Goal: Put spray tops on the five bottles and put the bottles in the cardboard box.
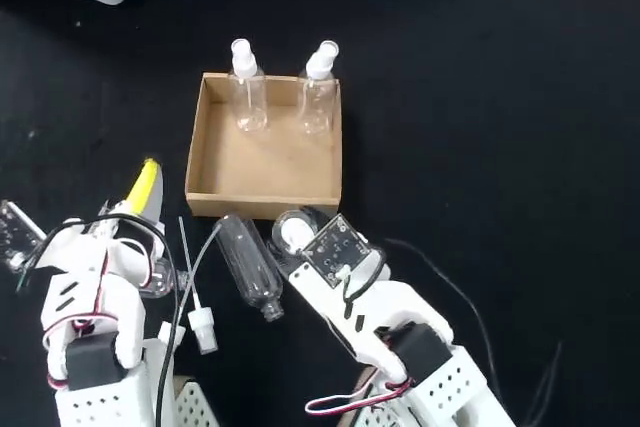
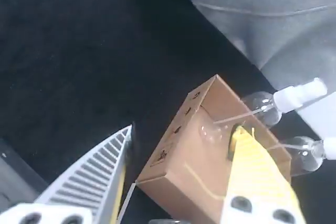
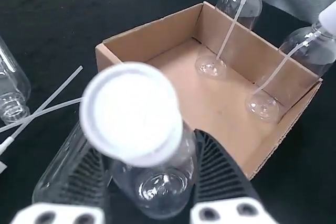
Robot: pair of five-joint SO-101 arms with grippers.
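Observation:
The cardboard box [image 1: 262,205] [image 3: 148,36] [image 2: 178,174] lies at the table's middle. Two capped clear bottles [image 1: 247,89] [image 1: 318,87] stand upright against its far wall, also seen in the right wrist view [image 3: 242,1] [image 3: 310,45]. My right gripper [image 1: 296,234] [image 3: 152,179] is just in front of the box's near wall, shut on an upright bottle with a white spray top [image 3: 131,111]. An uncapped bottle [image 1: 250,267] lies on the table between the arms. A loose spray top [image 1: 202,327] with its tube lies beside it. My left gripper [image 1: 135,192] [image 2: 184,129] is open, left of the box.
The left arm's wrist camera is at the far left edge. A further clear bottle [image 1: 156,282] is partly hidden under the left arm. Thin dip tubes [image 3: 47,103] cross the black cloth near the lying bottle. Cables trail at the lower right [image 1: 450,287].

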